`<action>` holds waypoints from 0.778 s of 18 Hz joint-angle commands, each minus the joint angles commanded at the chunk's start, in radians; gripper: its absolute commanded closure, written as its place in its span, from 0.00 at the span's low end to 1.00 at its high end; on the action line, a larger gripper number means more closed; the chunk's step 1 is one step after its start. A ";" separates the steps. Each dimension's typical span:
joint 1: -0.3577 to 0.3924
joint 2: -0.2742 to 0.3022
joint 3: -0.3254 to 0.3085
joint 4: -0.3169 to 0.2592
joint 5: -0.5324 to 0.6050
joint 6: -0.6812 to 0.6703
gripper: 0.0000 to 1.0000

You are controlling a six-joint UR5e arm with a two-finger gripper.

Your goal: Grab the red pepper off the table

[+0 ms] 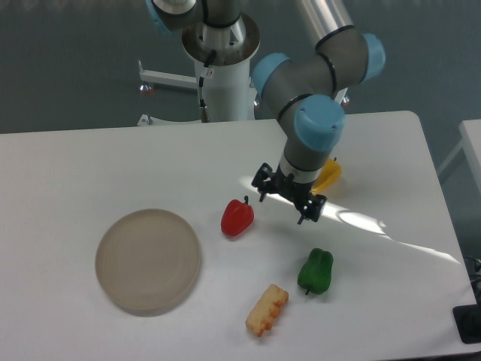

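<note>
Camera shows three peppers, one red pepper (237,217), and the gripper (288,203) spread.

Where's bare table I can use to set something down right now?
Free: the table's whole left and back strip, above the plate, and the far right edge past the green pepper. Crowded: centre, where the red pepper, gripper, yellow pepper and crinkled snack cluster.

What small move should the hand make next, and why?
Probably shift sideways toward the plate side until it is over the red pepper. The hand is open and holds nothing, and it sits beside the pepper, apart from it, so it is not yet lined up to descend.
</note>
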 joint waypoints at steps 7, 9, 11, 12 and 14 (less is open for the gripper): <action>-0.052 0.017 -0.106 0.080 -0.009 -0.055 0.00; -0.066 0.015 -0.120 0.104 -0.008 -0.075 0.00; -0.068 0.012 -0.121 0.109 -0.008 -0.080 0.00; -0.069 0.009 -0.121 0.118 -0.006 -0.083 0.00; -0.069 0.002 -0.121 0.137 -0.005 -0.081 0.00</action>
